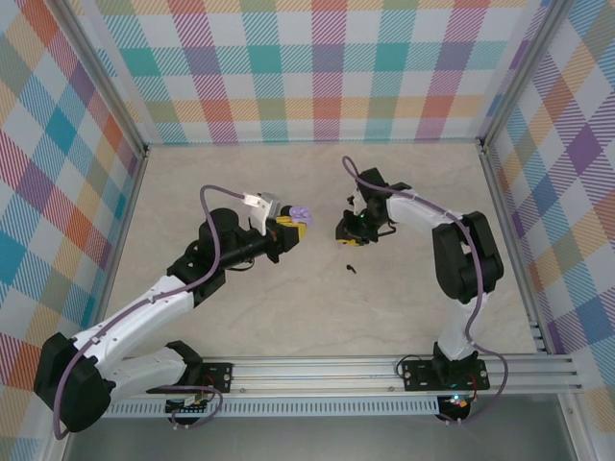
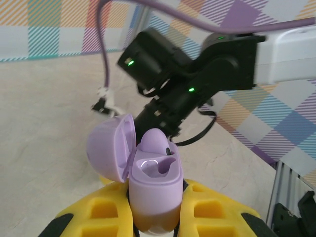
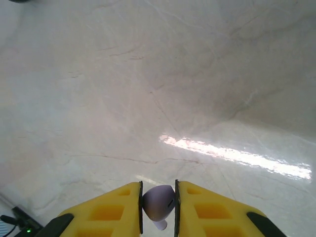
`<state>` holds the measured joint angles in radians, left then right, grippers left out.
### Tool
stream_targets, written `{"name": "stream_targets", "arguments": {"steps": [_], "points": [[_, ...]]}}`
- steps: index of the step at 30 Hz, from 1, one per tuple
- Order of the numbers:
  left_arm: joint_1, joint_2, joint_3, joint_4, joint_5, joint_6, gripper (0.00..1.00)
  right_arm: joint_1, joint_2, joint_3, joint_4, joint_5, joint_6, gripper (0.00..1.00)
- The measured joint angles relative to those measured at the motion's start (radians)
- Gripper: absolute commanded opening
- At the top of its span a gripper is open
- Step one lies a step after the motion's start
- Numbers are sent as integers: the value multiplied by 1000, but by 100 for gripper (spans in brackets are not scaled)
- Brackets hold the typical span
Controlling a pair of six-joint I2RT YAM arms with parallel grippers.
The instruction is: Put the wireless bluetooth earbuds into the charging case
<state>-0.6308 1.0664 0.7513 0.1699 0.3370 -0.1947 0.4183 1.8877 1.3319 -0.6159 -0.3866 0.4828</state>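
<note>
Now, left gripper [image 2: 154,217] clamps the open lilac plastic charging case [image 2: 153,180] upright, sockets exposed, while right gripper [image 3: 159,211] pinches a pale lilac bean-shaped earbud [image 3: 157,200] for insertion.

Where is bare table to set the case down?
Free: the far table strip before the back wall, and the near patch before the rail. Crowded: the centre, where the left tool holds the lilac case facing the right tool and its lilac earbud, with a black earbud nearby.
</note>
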Motion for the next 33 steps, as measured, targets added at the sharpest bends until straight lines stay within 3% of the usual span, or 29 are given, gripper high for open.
{"name": "stream_targets", "arguments": {"steps": [20,33], "points": [[8,176,33,-29,-60,-125,14,-60,-343,-116,213,-203,90,24],[11,247,23,172,11,-150,12,-60,-474,-175,396,-304,138,25]]}}
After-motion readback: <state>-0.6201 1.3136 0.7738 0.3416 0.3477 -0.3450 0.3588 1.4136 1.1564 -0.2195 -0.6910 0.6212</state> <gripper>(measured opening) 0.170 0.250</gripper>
